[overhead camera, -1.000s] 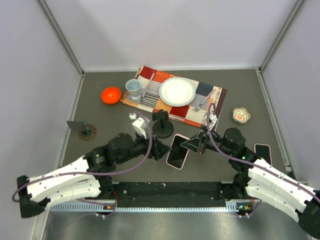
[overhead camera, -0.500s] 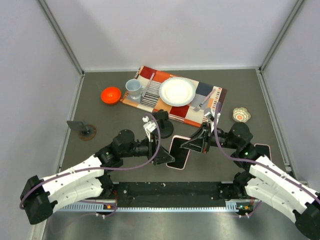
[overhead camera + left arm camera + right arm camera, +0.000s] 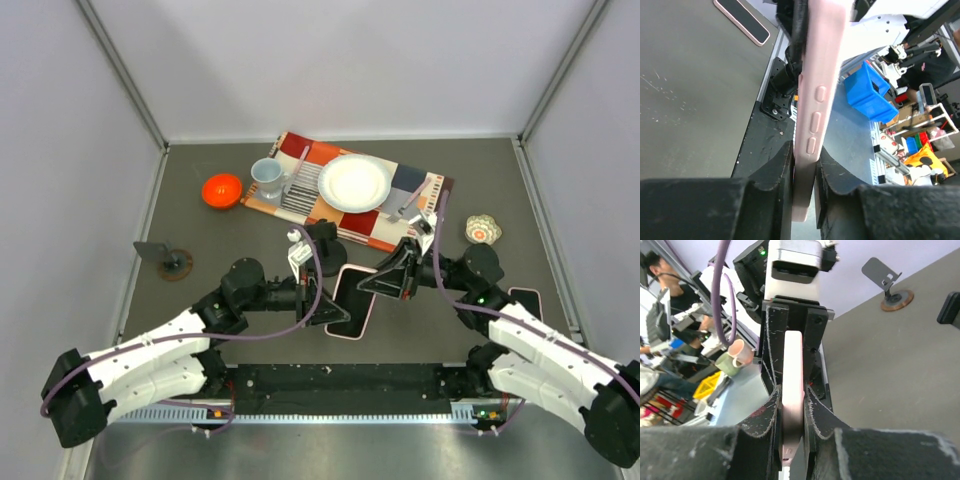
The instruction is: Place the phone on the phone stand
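Note:
The phone (image 3: 352,298), in a pink case with a dark screen, is held above the table between both arms. My left gripper (image 3: 328,314) is shut on its lower left edge. In the left wrist view the pink edge (image 3: 822,75) is pinched between the fingers (image 3: 780,167). My right gripper (image 3: 385,284) is shut on the upper right edge, and the phone (image 3: 792,365) sits tight between its pads. A black phone stand (image 3: 325,248) with a round base stands just behind the phone. A grey stand (image 3: 162,258) on a brown base is at the far left.
A second pink phone (image 3: 526,303) lies flat at the right. A patterned placemat (image 3: 300,195) at the back holds a white plate (image 3: 355,183) and a cup (image 3: 267,178). An orange bowl (image 3: 222,190) and a small patterned dish (image 3: 483,231) flank it.
My left gripper moved right to the phone and shut on its edge. The right gripper, still shut on the phone, shifted slightly up and left with it.

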{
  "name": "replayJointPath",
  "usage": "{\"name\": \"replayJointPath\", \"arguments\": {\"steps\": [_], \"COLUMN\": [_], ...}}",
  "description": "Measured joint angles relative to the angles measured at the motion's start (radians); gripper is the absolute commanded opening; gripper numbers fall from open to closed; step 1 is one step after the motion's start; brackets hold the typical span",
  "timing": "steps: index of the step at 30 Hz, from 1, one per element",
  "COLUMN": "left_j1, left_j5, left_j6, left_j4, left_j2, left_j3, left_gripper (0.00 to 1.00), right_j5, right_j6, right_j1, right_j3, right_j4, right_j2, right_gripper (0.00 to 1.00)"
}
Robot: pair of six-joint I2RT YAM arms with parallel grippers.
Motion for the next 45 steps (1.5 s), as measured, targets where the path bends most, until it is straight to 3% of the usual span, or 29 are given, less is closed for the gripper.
{"name": "replayJointPath", "arguments": {"steps": [3, 4, 5, 8, 11, 16, 20, 34, 45], "left_j1": [0.0, 0.0, 0.0, -0.003, -0.003, -0.002, -0.002, -0.005, -0.017], "left_j5": [0.005, 0.005, 0.0, -0.013, -0.021, -0.02, -0.007, 0.068, 0.101], "left_j6": [0.034, 0.042, 0.048, 0.066, 0.077, 0.092, 0.096, 0.125, 0.177], "left_j4": [0.001, -0.008, -0.016, -0.061, -0.123, -0.197, -0.214, -0.233, -0.282], "left_j2": [-0.007, -0.01, -0.012, -0.024, -0.031, -0.05, -0.067, -0.026, -0.01], "left_j3": [-0.003, -0.004, -0.003, 0.003, 0.008, 0.01, 0.01, 0.058, 0.09], "left_gripper": [0.0, 0.0, 0.0, 0.0, 0.0, 0.0, 0.0, 0.0, 0.0], "right_j5": [0.004, 0.007, 0.007, 0.011, 0.006, -0.028, -0.089, -0.251, -0.328], "right_j6": [0.067, 0.076, 0.078, 0.047, -0.036, -0.196, -0.262, -0.345, -0.375], "right_j1": [-0.008, -0.008, -0.008, -0.005, -0.005, -0.005, -0.005, -0.005, -0.005], "right_j3": [-0.012, -0.016, -0.019, -0.019, 0.024, 0.165, 0.203, 0.281, 0.304], "right_j4": [0.03, 0.035, 0.039, -0.002, -0.141, -0.394, -0.488, -0.636, -0.698], "right_j2": [0.027, 0.028, 0.027, 0.011, -0.026, -0.018, 0.021, 0.116, 0.167], "right_gripper": [0.02, 0.09, 0.27, 0.57, 0.67, 0.68, 0.6, 0.35, 0.25]}}
